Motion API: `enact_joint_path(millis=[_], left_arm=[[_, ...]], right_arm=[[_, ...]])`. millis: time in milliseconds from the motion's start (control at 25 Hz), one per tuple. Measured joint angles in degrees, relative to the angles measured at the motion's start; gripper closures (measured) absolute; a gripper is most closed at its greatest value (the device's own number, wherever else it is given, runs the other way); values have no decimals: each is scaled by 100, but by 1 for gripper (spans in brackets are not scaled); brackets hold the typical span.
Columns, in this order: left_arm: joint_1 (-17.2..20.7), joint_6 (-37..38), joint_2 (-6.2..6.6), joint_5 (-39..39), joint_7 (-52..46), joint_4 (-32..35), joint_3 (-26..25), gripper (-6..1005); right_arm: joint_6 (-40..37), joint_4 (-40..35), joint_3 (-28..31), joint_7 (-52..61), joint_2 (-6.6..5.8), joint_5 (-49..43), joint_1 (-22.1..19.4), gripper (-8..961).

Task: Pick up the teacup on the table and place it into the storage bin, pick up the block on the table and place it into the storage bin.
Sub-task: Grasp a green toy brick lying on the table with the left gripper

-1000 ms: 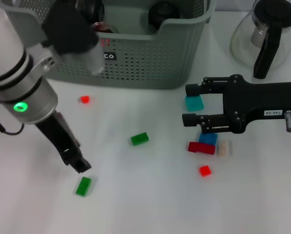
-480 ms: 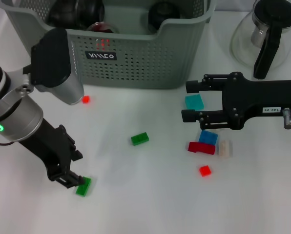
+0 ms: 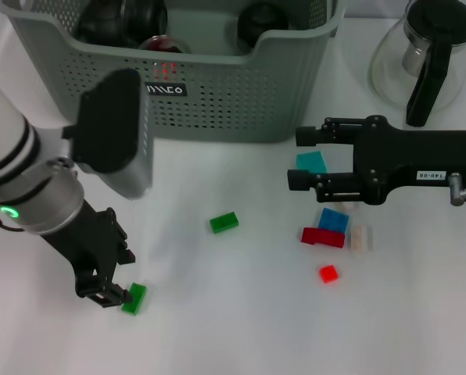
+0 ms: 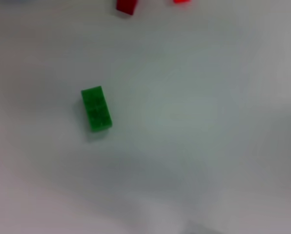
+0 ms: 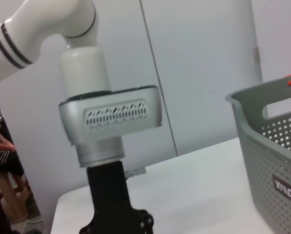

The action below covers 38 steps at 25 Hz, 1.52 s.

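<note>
The grey-green storage bin (image 3: pixel 241 101) stands at the back of the table, with dark rounded items inside; it also shows in the right wrist view (image 5: pixel 277 161). No teacup shows on the table. Low at the front left, my left gripper (image 3: pixel 108 295) has its tip right beside a green block (image 3: pixel 134 298). A second green block (image 3: pixel 224 222) lies mid-table. A green block (image 4: pixel 96 108) shows in the left wrist view. My right gripper (image 3: pixel 295 158) is open at mid right, with a teal block (image 3: pixel 311 162) seen between its fingers.
A glass teapot with a black handle (image 3: pixel 428 58) stands at the back right. Blue (image 3: pixel 334 220), red (image 3: pixel 322 237), cream (image 3: pixel 361 237) and small red (image 3: pixel 327 273) blocks lie below the right gripper. The left arm's grey housing (image 3: pixel 116 133) hangs in front of the bin.
My left arm swung round and its gripper came down beside the front green block. The right gripper edged slightly left. The small red block near the bin is now covered by the left arm.
</note>
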Motion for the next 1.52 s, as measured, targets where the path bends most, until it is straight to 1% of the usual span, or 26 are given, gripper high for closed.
enact_joint_path(millis=[160,240,360,680,800,1240,1520], left_arm=[[50,-103,-12,101,-5,40,414,471],[132,-168,-16,118,-40,160,657,471],[257,-214,-22,205,-74,350,827,472],[492,-526,-27,306,-88,500,1083,471],[647,-705,-32,353,-122,583,1256,471],[758,-674,-36,381,-272,699,1370,472],[877,-811,-33,369,-310,688,1484,472]], right_arm=[[20,37,48,1,0,8,-4,193],[22,84,73,1,2,11,-3,193],[66,172,107,1,1,37,1,193],[164,304,168,1,4,68,4,192],[184,313,229,1,-6,74,4,192],[189,314,300,71,-10,77,75,193],[163,315,304,74,-10,77,82,192]])
